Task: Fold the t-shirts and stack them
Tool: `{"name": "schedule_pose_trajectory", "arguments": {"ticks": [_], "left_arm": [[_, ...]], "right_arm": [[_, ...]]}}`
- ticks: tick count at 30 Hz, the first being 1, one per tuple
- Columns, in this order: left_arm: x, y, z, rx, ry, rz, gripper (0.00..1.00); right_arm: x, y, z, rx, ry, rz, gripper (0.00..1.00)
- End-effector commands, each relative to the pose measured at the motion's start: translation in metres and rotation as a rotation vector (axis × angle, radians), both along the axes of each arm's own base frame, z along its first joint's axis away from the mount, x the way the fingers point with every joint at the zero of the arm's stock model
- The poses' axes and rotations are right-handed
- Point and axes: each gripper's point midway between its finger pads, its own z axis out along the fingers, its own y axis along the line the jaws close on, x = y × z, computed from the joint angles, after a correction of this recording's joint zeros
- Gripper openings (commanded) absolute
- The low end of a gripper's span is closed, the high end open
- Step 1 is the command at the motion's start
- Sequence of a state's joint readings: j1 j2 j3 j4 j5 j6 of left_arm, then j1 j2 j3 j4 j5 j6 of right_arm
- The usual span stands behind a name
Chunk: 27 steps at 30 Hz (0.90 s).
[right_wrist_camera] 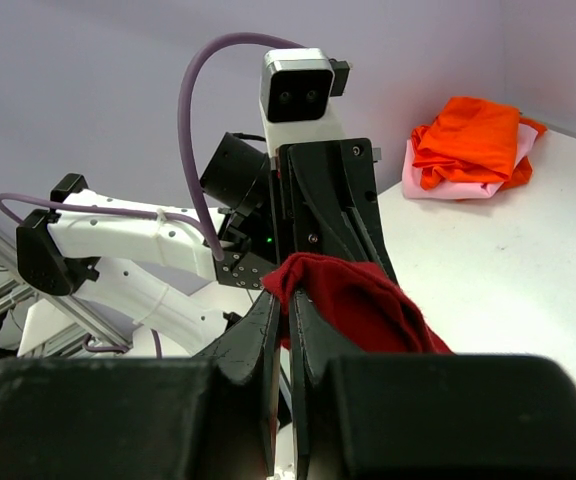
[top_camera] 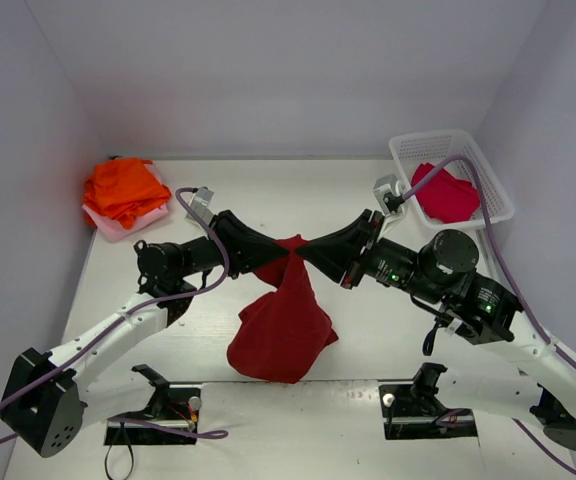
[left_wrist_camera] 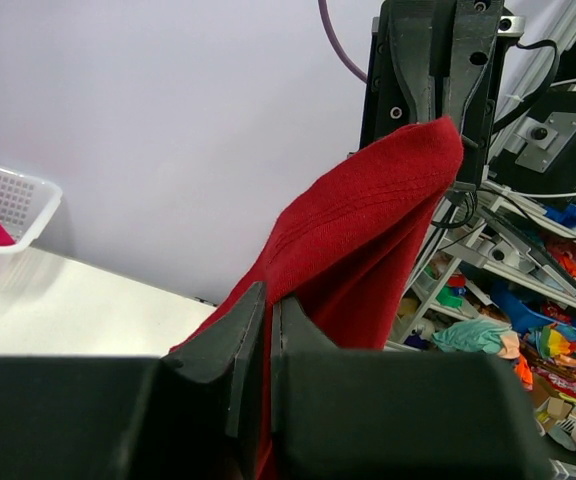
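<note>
While both arms reach in toward the middle of the table [top_camera: 268, 195], the left gripper [top_camera: 271, 256] and the right gripper [top_camera: 315, 252] meet almost tip to tip. Each one is clamped tight on the dark red t-shirt [top_camera: 283, 325]! From the left wrist view the fingers are pressed together with red cloth pinched between them. The right wrist view tells the same story, with its fingers closed on a bunched fold of the fabric.

The shirt is gathered into a peak between the two grippers, held up off the table. From there it hangs in a loose, rumpled bundle toward the near edge, between the two arm bases. Whether its lower end touches the surface, I cannot tell.

Over at the far left, the orange t-shirts [top_camera: 123, 188] sit in a pile on top of the pale pink t-shirt [top_camera: 116, 229]. At the far right, the crimson t-shirt [top_camera: 446, 195] lies inside the white basket [top_camera: 498, 203].
</note>
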<state>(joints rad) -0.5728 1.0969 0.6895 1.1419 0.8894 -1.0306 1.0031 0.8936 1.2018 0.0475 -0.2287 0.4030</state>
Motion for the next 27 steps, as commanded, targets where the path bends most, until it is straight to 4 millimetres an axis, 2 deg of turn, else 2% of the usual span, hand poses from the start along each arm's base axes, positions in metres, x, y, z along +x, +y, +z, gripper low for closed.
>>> {"name": "schedule_pose_trajectory", "arguments": {"ticks": [1, 4, 6, 8, 9, 10, 11, 12, 13, 15, 16, 18, 19, 21, 22, 25, 27], "left_arm": [[-0.008, 0.01, 0.025, -0.063, -0.091, 0.017, 0.0], [-0.002, 0.016, 0.029, -0.071, -0.072, 0.049, 0.0], [0.012, 0.022, 0.025, -0.049, -0.027, 0.105, 0.0], [0.019, 0.034, 0.032, -0.057, -0.043, 0.19, 0.0], [0.029, 0.038, 0.026, -0.025, 0.002, 0.238, 0.0], [0.025, 0.046, 0.034, -0.034, -0.022, 0.276, 0.0], [0.031, 0.052, 0.039, -0.036, -0.046, 0.351, 0.0], [0.037, 0.054, 0.03, 0.005, -0.001, 0.386, 0.0], [0.031, 0.06, 0.043, -0.008, -0.034, 0.415, 0.0], [0.038, 0.068, 0.042, 0.025, -0.027, 0.488, 0.0], [0.034, 0.072, 0.05, 0.017, -0.045, 0.507, 0.0], [0.035, 0.077, 0.052, 0.029, -0.049, 0.542, 0.0], [0.034, 0.078, 0.055, 0.028, -0.051, 0.551, 0.0], [0.035, 0.083, 0.055, 0.037, -0.05, 0.583, 0.0], [0.037, 0.084, 0.054, 0.041, -0.046, 0.596, 0.0], [0.04, 0.096, 0.052, 0.054, -0.038, 0.674, 0.0], [0.044, 0.11, 0.053, 0.066, -0.024, 0.76, 0.0]], "right_arm": [[-0.004, -0.004, 0.032, 0.098, -0.063, 0.003, 0.0], [-0.005, -0.006, 0.03, 0.091, -0.061, -0.001, 0.0], [-0.004, -0.008, 0.027, 0.083, -0.054, -0.01, 0.0], [-0.003, -0.009, 0.023, 0.076, -0.044, -0.02, 0.0], [-0.002, -0.009, 0.022, 0.075, -0.043, -0.021, 0.0], [-0.002, -0.009, 0.021, 0.071, -0.04, -0.024, 0.0], [-0.001, -0.008, 0.019, 0.067, -0.034, -0.025, 0.0], [0.001, -0.008, 0.017, 0.064, -0.031, -0.034, 0.0], [0.001, -0.006, 0.015, 0.059, -0.027, -0.031, 0.0], [0.004, -0.003, 0.012, 0.048, -0.019, -0.033, 0.0], [0.006, 0.001, 0.008, 0.037, -0.01, -0.034, 0.0], [0.01, 0.007, 0.001, 0.019, 0.009, -0.032, 0.01], [0.011, 0.01, -0.001, 0.011, 0.015, -0.03, 0.27], [0.013, 0.015, -0.011, -0.016, 0.036, -0.024, 0.61], [0.012, 0.017, -0.014, -0.021, 0.04, -0.016, 0.84], [0.013, 0.016, -0.023, -0.034, 0.058, -0.025, 1.0], [0.012, 0.013, -0.027, -0.038, 0.068, -0.03, 1.0]]}}
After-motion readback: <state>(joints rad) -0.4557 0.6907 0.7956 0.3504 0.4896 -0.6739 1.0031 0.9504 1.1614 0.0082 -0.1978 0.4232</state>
